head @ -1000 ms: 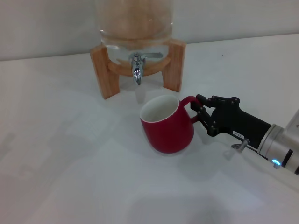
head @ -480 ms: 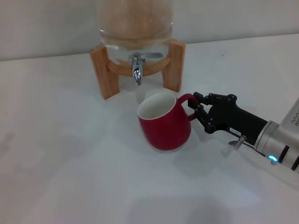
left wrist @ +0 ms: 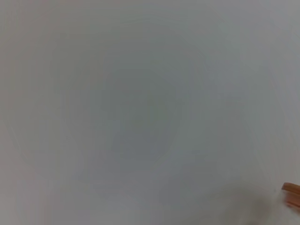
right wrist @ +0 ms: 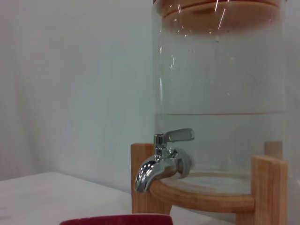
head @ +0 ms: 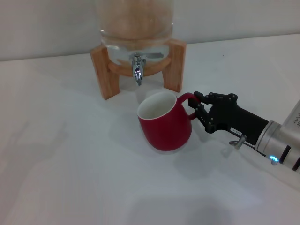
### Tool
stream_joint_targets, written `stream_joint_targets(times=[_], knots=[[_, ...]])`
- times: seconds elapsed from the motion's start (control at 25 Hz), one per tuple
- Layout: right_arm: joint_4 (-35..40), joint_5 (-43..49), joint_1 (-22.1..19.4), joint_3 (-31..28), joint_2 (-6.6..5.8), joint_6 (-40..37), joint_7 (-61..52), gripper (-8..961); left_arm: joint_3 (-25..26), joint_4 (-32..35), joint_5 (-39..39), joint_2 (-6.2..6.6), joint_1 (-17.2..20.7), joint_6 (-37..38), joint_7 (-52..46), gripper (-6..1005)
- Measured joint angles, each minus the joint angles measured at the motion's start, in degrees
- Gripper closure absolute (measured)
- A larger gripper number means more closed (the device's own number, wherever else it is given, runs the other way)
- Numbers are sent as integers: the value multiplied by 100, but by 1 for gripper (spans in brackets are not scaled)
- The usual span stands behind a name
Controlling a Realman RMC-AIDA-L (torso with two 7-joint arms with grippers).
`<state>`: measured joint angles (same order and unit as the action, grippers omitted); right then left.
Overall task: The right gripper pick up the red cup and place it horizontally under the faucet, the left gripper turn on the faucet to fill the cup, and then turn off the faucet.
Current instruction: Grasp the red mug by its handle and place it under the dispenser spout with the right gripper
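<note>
The red cup (head: 165,125) is upright and slightly tilted in the head view, just in front of and a little right of the faucet (head: 138,70). My right gripper (head: 196,110) is shut on the cup's red loop handle from the right. The chrome faucet juts from the glass dispenser jar (head: 136,21) on its wooden stand (head: 103,75). In the right wrist view the faucet (right wrist: 161,161) and its lever show ahead, with the cup's red rim (right wrist: 117,220) at the picture's lower edge. My left gripper is out of view.
The white table (head: 61,154) spreads around the stand and cup. The left wrist view shows only blank white surface and a sliver of wood (left wrist: 293,192) at one corner.
My right gripper has carried the cup a little left and toward the faucet. The cup now sits closer below the spout.
</note>
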<state>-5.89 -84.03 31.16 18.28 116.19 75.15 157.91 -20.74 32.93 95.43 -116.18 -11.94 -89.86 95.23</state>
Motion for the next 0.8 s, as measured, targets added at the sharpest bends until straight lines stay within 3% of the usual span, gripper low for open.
stream_joint_targets(times=[0.8], knots=[[-174,0,339,-214,0,-559,92,806,-18,12,8,-6,-7,-168,4,124]])
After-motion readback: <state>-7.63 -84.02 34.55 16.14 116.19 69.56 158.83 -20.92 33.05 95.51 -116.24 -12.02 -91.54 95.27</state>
